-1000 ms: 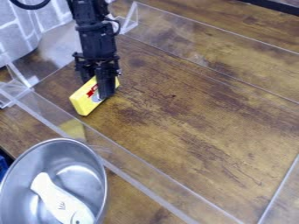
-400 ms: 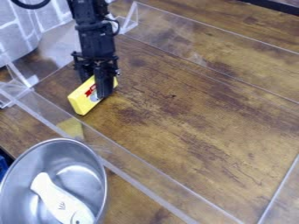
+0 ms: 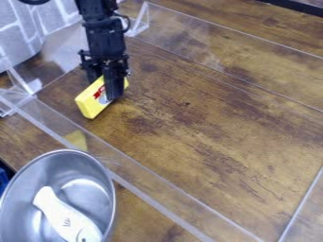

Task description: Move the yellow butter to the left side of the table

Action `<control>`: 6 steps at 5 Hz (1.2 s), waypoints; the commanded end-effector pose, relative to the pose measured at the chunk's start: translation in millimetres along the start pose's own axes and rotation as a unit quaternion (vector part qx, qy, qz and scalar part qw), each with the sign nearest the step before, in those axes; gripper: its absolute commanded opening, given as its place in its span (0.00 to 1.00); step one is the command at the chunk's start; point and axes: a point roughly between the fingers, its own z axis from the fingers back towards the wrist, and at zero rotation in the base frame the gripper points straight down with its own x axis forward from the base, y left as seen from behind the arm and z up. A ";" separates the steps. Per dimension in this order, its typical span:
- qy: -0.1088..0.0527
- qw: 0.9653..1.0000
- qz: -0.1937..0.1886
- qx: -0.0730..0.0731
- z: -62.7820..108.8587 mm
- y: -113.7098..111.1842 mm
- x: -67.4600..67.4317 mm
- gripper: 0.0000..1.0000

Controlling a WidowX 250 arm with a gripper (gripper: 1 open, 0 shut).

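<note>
**Butter block pinched at the left edge of the wooden table**

In the single camera view, the yellow butter [image 3: 93, 99] sat near the left part of the wooden table [image 3: 214, 113], just inside the clear plastic wall [image 3: 151, 180] that ran around the tabletop. It was a small box-shaped block, and its long axis ran on a diagonal, from lower left up toward upper right in the picture. The upper right end was tucked under the gripper and looked slightly raised, so the block seemed tilted, though whether its lower end touched the wood could not be told. A red and white label showed on the top face beside the fingers; the print on it was too small to read.

The black gripper [image 3: 111, 95] came down steeply from the top of the frame, with its fingers closed tightly on the upper end of the butter. The fingers hid part of the label and that end of the block.

Outside the plastic wall, at the lower left corner, stood a metal bowl [image 3: 38, 180], well apart from the butter. A white object [image 3: 60, 213] lay inside it, its kind unclear. Behind the arm, at the upper left, was a pale mesh-like item [image 3: 23, 38], partly cut off by the frame edge. The rest of the wooden surface, to the right of the butter, showed only dark grain and worn patches.
</note>
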 end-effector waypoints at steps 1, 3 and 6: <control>-0.053 0.998 -0.010 0.026 46.1 -7.0 2.9 0.00; -0.045 0.999 -0.013 0.025 35.6 -2.1 9.2 0.00; -0.031 0.999 -0.016 0.025 17.5 4.8 15.8 0.00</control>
